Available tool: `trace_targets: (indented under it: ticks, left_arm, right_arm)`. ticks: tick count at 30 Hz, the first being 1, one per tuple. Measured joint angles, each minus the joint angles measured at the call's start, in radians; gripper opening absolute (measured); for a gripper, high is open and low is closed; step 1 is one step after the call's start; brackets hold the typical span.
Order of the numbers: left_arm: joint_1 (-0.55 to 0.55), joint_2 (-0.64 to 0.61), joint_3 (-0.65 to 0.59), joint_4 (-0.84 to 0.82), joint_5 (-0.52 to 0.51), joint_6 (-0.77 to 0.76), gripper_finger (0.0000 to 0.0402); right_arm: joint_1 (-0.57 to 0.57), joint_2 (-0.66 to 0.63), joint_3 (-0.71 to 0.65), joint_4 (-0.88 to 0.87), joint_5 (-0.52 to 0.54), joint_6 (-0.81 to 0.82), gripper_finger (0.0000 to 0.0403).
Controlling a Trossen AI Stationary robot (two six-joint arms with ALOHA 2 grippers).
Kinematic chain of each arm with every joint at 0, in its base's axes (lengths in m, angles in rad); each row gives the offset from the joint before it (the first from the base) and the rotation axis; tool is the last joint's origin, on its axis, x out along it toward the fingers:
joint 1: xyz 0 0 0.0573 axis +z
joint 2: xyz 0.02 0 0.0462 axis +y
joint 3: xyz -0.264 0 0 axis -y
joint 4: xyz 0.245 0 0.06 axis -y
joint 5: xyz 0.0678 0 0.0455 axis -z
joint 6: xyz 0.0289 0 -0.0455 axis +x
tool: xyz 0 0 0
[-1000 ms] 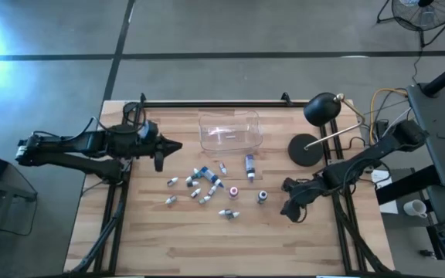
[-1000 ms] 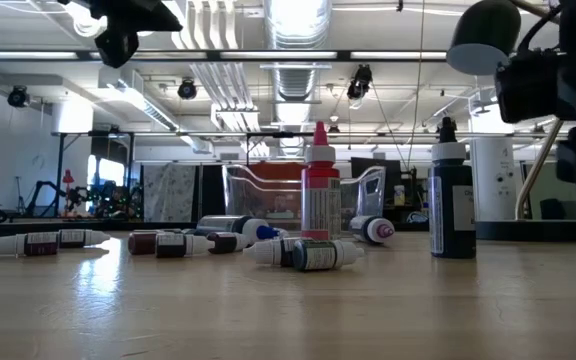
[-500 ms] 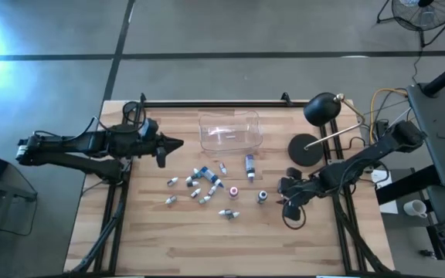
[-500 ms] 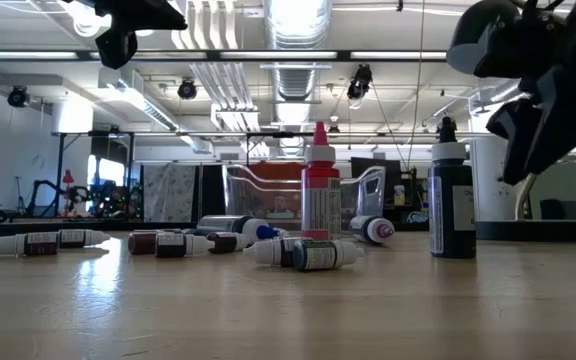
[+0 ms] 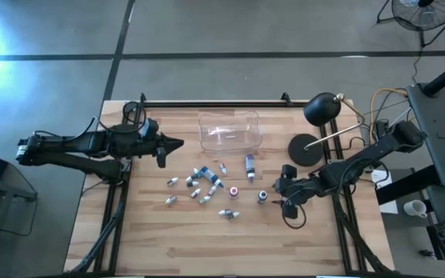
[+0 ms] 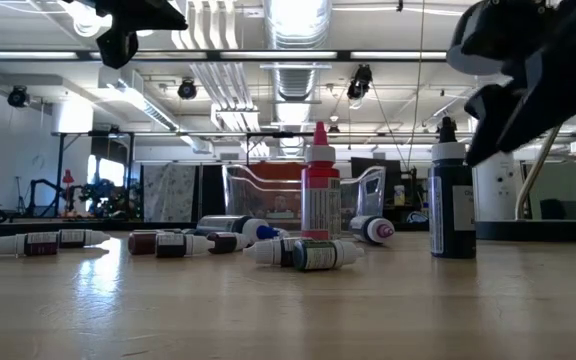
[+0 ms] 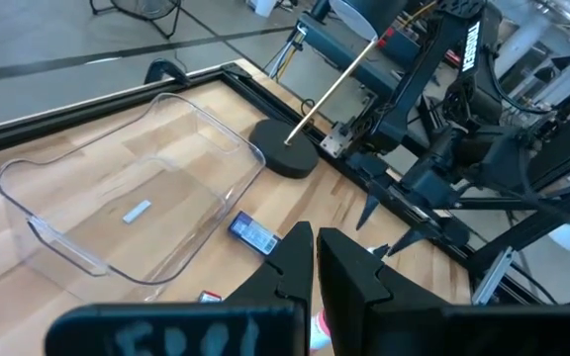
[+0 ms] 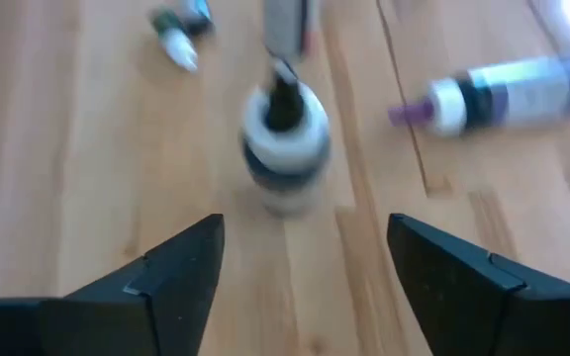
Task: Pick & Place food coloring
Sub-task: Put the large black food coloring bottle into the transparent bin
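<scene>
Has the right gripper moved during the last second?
Yes. The right gripper moved left, toward the upright dark-capped bottle.

There's a clear plastic tub sitting empty-looking near the back edge of the wooden counter. Over on the right is a black desk lamp on a round base, with a fan out on the grey floor beyond.
</scene>
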Motion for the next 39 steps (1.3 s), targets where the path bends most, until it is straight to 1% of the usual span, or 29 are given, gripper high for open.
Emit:
trace_targets:
  ticks: [3,5,11,17,21,27,31,39]
  left_arm:
    - [0.000,0.000,0.000,0.000,0.000,0.006,0.0000]
    - [0.000,0.000,0.000,0.000,0.000,0.006,0.0000]
    - [0.000,0.000,0.000,-0.006,0.000,0.018,0.0000]
    - [0.000,0.000,0.000,-0.012,0.000,0.018,0.0000]
    - [0.000,0.000,0.000,-0.017,0.000,0.018,0.0000]
    - [0.000,0.000,0.000,-0.016,0.000,0.025,0.0000]
    - [0.000,0.000,0.000,-0.016,0.000,0.025,0.0000]
    - [0.000,0.001,0.000,-0.016,0.000,0.025,0.0000]
  right_arm:
    - [0.000,0.000,0.000,0.083,0.006,-0.096,0.0291]
    - [0.000,0.004,0.000,0.100,0.027,-0.125,0.0295]
    - [-0.006,0.059,0.000,0.112,0.024,-0.079,0.0297]
    - [-0.009,0.140,0.001,0.238,0.024,-0.078,0.0288]
    - [-0.017,0.151,0.020,0.224,0.026,-0.075,0.0280]
    - [-0.023,0.160,0.029,0.201,0.025,-0.046,0.0256]
    - [-0.023,0.158,0.031,0.160,0.025,-0.005,0.0229]
    - [-0.032,0.151,0.031,0.164,0.026,-0.003,0.0179]
